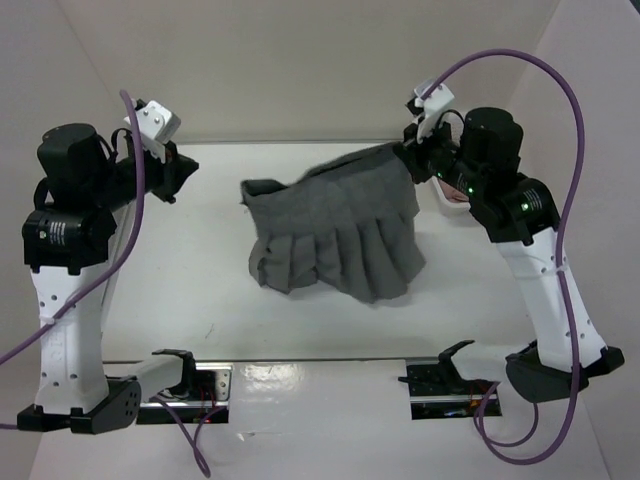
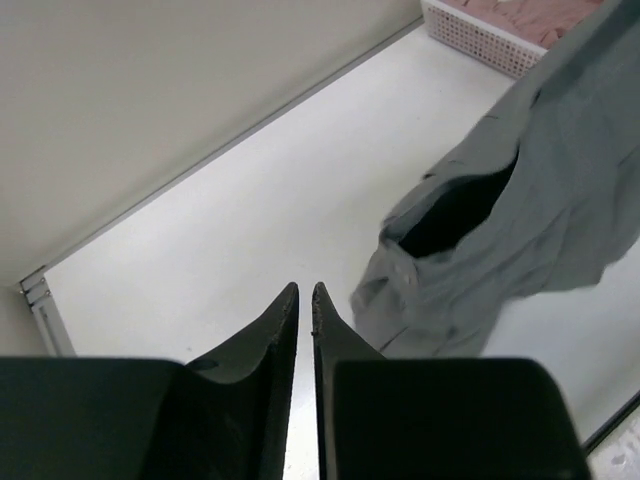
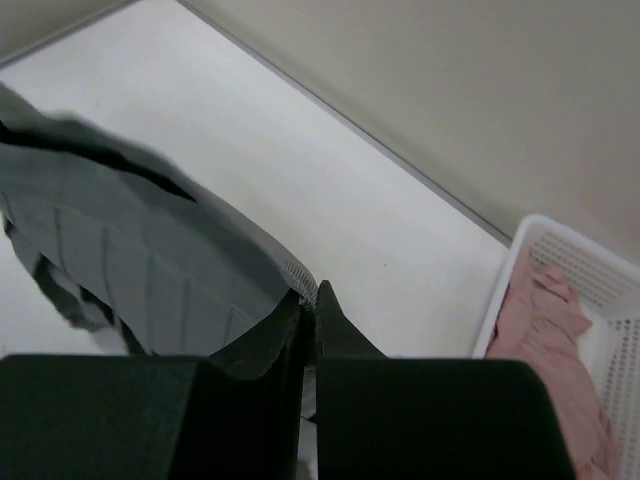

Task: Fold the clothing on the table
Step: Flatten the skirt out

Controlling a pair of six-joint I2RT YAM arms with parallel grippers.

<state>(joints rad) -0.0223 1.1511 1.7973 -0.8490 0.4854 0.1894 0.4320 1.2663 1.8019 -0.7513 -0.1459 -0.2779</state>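
— Where's the clothing (image 1: 340, 240)?
— Hanging spread out over the middle of the tabletop (image 1: 200, 290), its far right corner held up, clamped in the right end effector (image 3: 310, 290) (the contact is in view at the fabric's edge).
— The left end effector (image 2: 305, 290)?
— Narrow slit, empty, well apart.

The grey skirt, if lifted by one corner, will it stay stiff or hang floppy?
Probably floppy: the skirt sags in loose folds from the right gripper. Likely light for its size, since one small pinch holds an edge up.
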